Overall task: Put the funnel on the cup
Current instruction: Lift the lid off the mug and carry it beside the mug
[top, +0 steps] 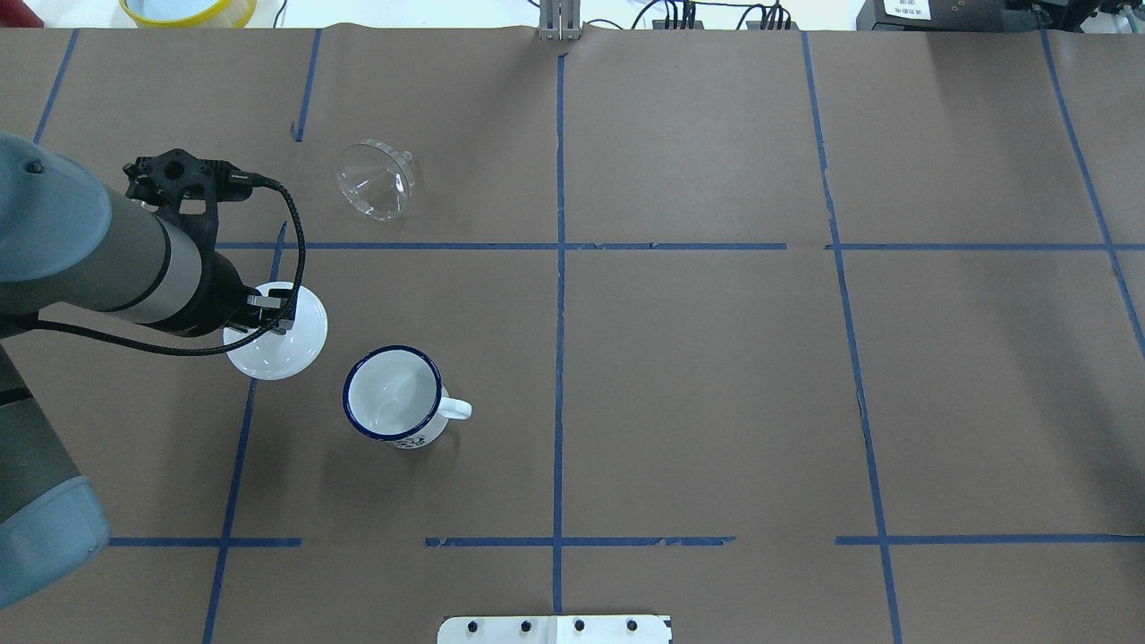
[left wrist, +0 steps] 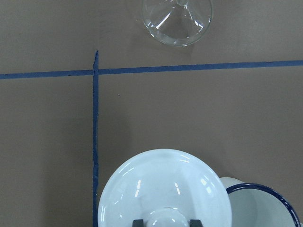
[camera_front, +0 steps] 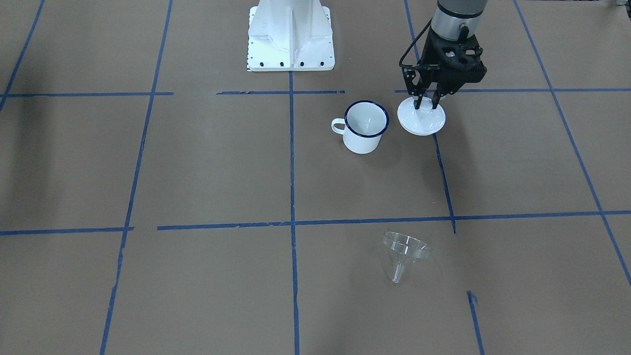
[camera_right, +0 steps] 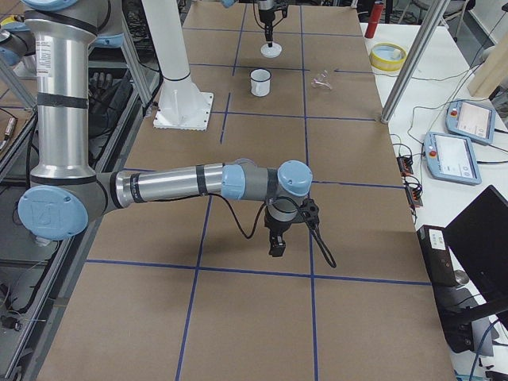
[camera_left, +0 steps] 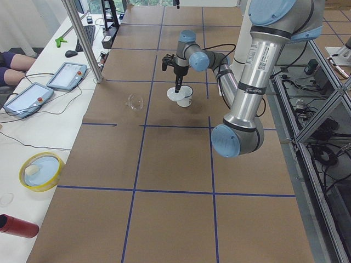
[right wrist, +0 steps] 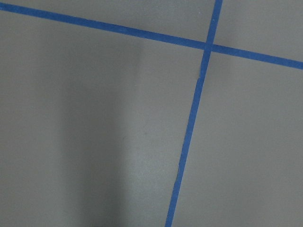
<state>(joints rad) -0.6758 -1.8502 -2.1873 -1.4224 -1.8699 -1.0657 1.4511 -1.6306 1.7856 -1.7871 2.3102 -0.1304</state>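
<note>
Where the right arm stretches low at the near end in the right side view, the right gripper [camera_right: 277, 248] hangs over brown paper [right wrist: 85, 142] crossed with blue tape [right wrist: 189, 142]. Whether its jaws stand wide or narrow I cannot tell. Farther along the table the cup [camera_front: 364, 129] stands upright and open-mouthed, its handle turned away from the lid [camera_front: 424, 123]. The funnel [camera_front: 405, 254] lies tipped on its side beside a tape line, well apart from the cup, towards the operators' edge. Farthest, the left gripper [camera_front: 427, 105] points straight down, its fingers [left wrist: 138, 222] drawn in narrow against the lid's knob [left wrist: 165, 218]. The lid hangs in the air, higher than the cup.
</note>
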